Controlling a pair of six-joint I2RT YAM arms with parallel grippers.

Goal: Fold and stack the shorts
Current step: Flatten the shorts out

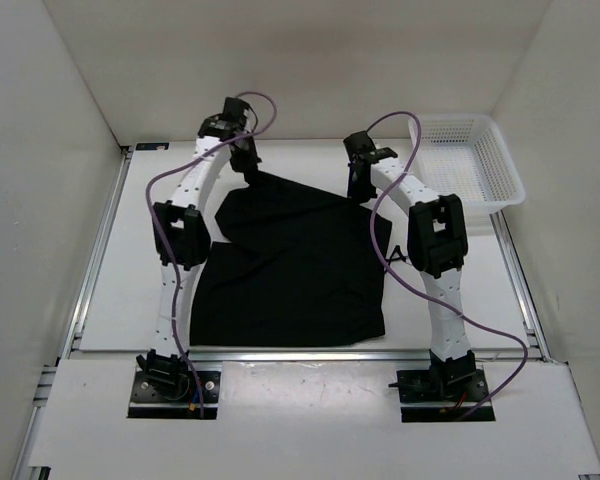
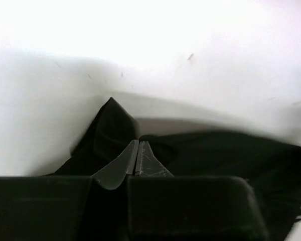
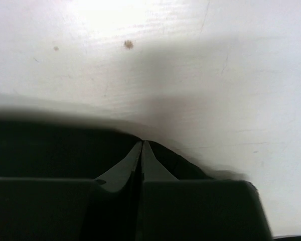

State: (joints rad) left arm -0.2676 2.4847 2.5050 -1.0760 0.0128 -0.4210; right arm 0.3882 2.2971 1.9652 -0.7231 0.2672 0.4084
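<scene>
The black shorts (image 1: pixel 290 265) lie spread over the middle of the white table, far edge raised toward both grippers. My left gripper (image 1: pixel 248 165) is at the far left corner of the cloth, jaws shut on it; in the left wrist view the fingertips (image 2: pixel 138 143) pinch a peaked fold of the shorts (image 2: pixel 110 130). My right gripper (image 1: pixel 358 185) is at the far right corner, jaws shut on the cloth; in the right wrist view its tips (image 3: pixel 142 143) meet at the shorts' edge (image 3: pixel 55 150).
A white mesh basket (image 1: pixel 465 160) stands at the back right of the table. White walls enclose the left, back and right sides. The table's metal front rail (image 1: pixel 300 352) runs just below the shorts' near edge.
</scene>
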